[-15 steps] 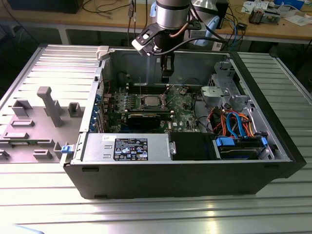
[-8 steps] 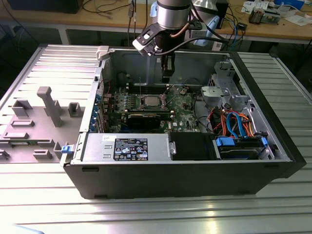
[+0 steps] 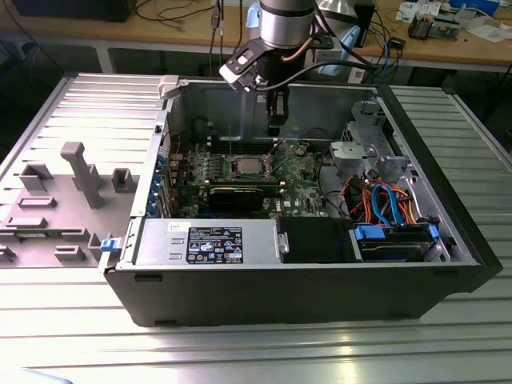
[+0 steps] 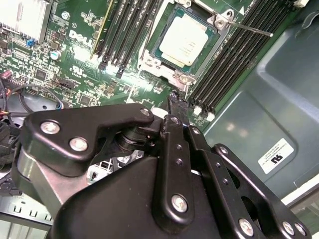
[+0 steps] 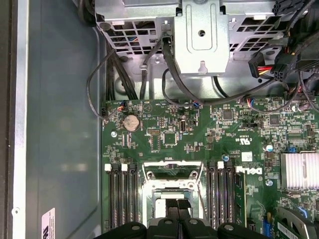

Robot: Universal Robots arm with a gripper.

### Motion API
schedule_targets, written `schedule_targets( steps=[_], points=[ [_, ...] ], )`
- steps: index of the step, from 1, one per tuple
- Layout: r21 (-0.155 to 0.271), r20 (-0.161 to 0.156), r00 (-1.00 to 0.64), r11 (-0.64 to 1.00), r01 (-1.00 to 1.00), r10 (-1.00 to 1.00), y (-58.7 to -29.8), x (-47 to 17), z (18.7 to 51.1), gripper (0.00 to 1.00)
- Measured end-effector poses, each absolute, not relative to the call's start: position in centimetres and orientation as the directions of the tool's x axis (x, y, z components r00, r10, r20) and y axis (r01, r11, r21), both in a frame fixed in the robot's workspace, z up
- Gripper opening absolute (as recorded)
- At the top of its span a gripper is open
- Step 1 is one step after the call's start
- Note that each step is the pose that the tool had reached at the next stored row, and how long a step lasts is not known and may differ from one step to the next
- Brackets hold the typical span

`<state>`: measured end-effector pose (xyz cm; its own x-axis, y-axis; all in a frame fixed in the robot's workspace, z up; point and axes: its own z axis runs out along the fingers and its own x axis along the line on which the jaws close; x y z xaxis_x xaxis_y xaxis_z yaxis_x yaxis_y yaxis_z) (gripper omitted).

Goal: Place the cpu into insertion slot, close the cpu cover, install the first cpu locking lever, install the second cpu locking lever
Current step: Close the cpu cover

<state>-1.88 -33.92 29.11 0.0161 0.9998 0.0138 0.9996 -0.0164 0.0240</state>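
The gripper (image 4: 175,98) is pressed together, holding nothing. In the exterior view the cpu (image 3: 246,166) lies at its seven o'clock.

**Q:** What colours mark the cpu (image 4: 185,39)?
**A:** Silvery top face, thin green rim. The cpu cover (image 4: 208,54) framing it is silvery metal.
**Q:** And around the cpu?
**A:** Green circuit board (image 4: 79,69), finely patterned with traces. Black memory slots (image 4: 124,30) on either side of the cpu, white clips at their ends. The gripper (image 4: 175,99) near the cpu is black with silver screws.
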Motion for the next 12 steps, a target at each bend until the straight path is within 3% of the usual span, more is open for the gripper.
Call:
schedule_targets(
  steps=[12],
  points=[
    [0.024, 0.014, 0.016, -0.017, 1.0, 1.0, -33.92, -1.19, 29.11, 0.11]
  ],
)
